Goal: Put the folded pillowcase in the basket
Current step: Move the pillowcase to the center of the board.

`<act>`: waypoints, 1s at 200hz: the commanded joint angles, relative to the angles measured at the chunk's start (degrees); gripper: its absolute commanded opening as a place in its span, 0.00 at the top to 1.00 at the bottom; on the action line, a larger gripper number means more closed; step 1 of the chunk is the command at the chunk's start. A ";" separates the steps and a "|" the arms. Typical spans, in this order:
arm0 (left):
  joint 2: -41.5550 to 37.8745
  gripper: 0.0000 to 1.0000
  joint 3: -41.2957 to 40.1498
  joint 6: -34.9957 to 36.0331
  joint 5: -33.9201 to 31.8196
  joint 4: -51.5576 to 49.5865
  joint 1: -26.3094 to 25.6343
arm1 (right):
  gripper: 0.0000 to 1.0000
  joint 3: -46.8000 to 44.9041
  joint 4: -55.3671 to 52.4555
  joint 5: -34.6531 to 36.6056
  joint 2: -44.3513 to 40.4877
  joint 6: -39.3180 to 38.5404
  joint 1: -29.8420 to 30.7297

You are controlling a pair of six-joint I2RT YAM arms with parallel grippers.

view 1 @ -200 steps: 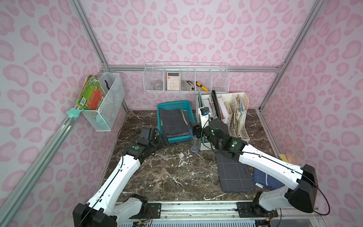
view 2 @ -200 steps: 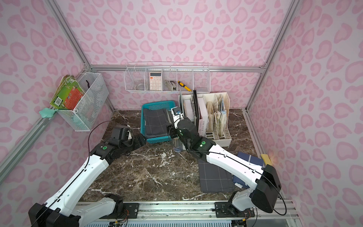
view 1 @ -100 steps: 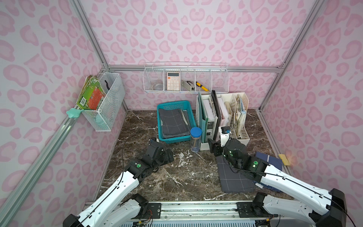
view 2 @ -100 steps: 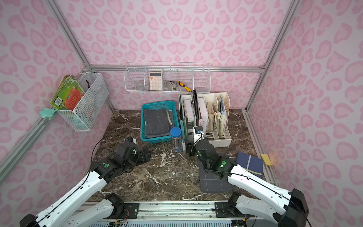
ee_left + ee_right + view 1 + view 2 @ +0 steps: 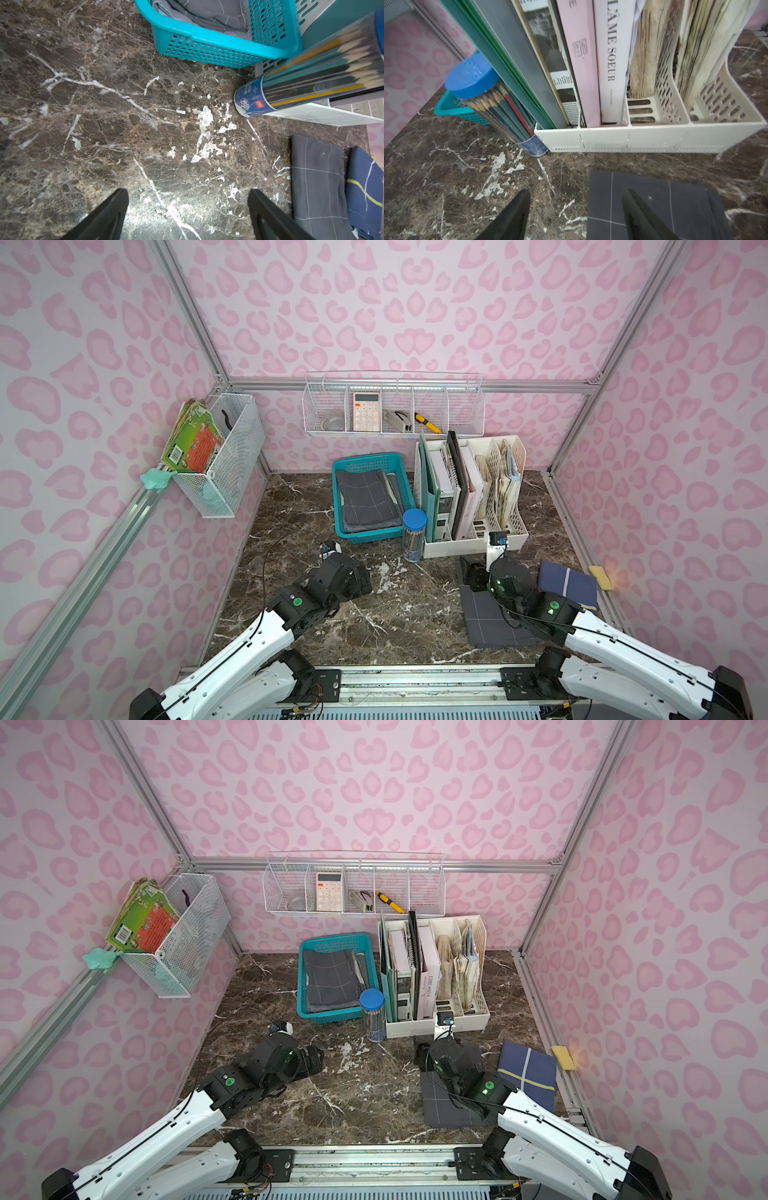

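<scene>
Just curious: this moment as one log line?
folded pillowcase: in basket | left claw: open, empty | right claw: open, over grey cloth edge

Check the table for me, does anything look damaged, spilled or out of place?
The dark marble tabletop looks damaged: white flaky patches, like peeling surface, lie near the pencil tube. Nothing looks spilled; the folded pillowcase lies flat inside the basket.

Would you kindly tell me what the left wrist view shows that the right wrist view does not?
Only the left wrist view: the folded grey pillowcase lying inside the basket, and a navy cloth. Only the right wrist view: the book spines standing in the file rack. Both: the basket, the pencil tube, and the grey checked cloth on the marble table.
</scene>
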 commanded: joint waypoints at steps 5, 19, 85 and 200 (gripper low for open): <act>0.12 0.05 -0.83 -1.50 -1.16 1.32 -0.30 | 0.27 -1.96 1.23 -4.29 1.12 3.54 -1.29; 0.40 0.05 -1.31 -1.89 -0.75 1.77 -0.35 | 0.27 -3.13 1.76 -5.03 2.49 4.71 -1.84; 3.53 0.05 -4.46 -4.39 1.78 7.06 -0.78 | 0.26 -6.86 5.00 -12.06 14.14 10.33 -7.02; 9.61 0.05 -6.56 -6.94 3.41 10.80 -0.87 | 0.26 -4.90 18.50 -26.13 28.04 18.31 0.78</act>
